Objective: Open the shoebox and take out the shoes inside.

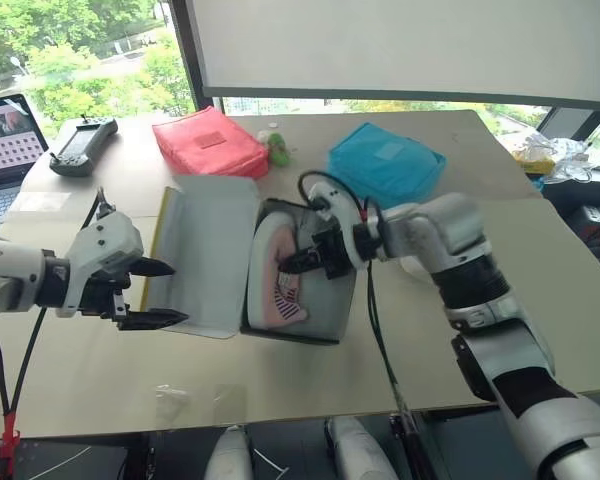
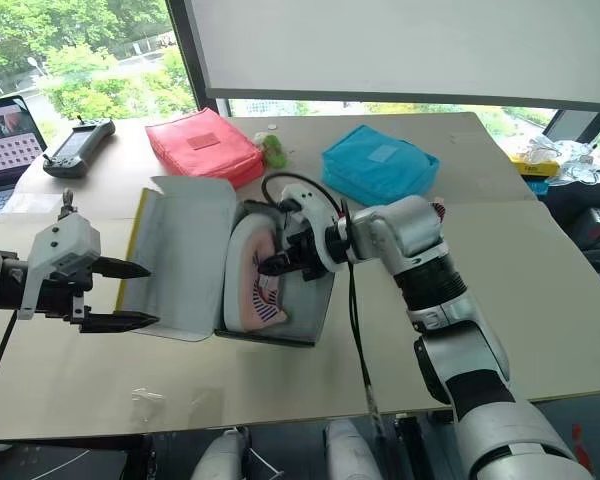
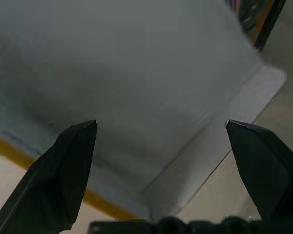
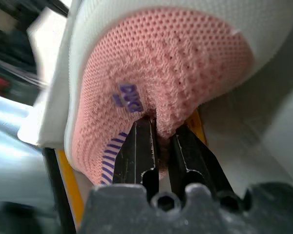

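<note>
Pinching a pink shoe tight: right gripper, both black fingers squeezed onto the soft knit edge, seen very close from the right wrist, with tiny purple letters and purple stripes on the knit. Tilted up on its side inside the shoebox, white sole toward the open lid, as seen from the head. Lying near the middle of the table, box open, lid folded flat out to the robot's left, grey-white inside facing up, thin yellow edge along the far left side. Hanging just beside that lid edge, left gripper, fingers spread wide, holding nothing. Looking from the left wrist, two black fingertips far apart, pale lid under them, yellow strip at one corner, a bit of bare table past the lid's corner. Can't tell from any view about a second shoe. Shown from the head but not from the wrists: red pouch and blue pouch behind the box, a small green thing between them, a black controller and a laptop at the far left. Shown from the right wrist but not from the head: a yellow strip right beside the squeezed fingers.
</note>
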